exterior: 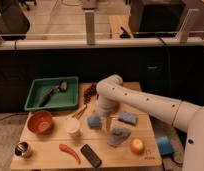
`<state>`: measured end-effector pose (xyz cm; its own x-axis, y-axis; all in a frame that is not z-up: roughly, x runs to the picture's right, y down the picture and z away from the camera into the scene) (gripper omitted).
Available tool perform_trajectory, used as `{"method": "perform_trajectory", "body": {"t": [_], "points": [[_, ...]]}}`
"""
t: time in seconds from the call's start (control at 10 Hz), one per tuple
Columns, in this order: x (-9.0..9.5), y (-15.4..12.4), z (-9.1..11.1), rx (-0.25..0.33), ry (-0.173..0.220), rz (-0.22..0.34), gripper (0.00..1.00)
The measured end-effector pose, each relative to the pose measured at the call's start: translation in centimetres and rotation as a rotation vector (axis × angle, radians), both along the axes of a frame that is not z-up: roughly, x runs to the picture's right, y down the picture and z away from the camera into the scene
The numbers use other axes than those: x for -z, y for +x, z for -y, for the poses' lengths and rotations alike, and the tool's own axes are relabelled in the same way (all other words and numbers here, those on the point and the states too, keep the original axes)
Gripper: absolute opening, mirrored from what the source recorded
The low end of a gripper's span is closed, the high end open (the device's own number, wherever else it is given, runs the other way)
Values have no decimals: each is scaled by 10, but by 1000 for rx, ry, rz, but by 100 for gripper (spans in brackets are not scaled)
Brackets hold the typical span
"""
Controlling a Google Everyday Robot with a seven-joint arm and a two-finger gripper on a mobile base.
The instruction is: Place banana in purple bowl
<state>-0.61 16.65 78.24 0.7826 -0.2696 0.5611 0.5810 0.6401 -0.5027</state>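
Note:
A slim pale-yellow thing that I take for the banana (pixel 80 111) lies on the wooden table (pixel 45 161), between the green tray and the white cup. My gripper (pixel 101 116) hangs at the end of the white arm over the middle of the table. It is just right of the banana and above a blue sponge (pixel 94 122). The arm's wrist covers most of the gripper. The purple bowl does not show anywhere in the camera view.
A green tray (pixel 34 93) holding utensils stands at the back left. An orange-red bowl (pixel 40 121), a white cup (pixel 72 126), a red pepper-like thing (pixel 69 151), a black remote (pixel 90 155), a metal can (pixel 22 149), a blue-grey crumpled thing (pixel 118 135), a second blue sponge (pixel 127 118) and a round yellow-orange fruit (pixel 137 145) are on the table.

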Motion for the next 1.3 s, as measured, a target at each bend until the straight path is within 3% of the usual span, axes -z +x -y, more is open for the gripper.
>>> {"method": "perform_trajectory", "body": {"t": [0.6,1.3], "points": [[-18,-47,35,-2,34,1,80],[-56,-71,56,-104,22,-55,80]]}}
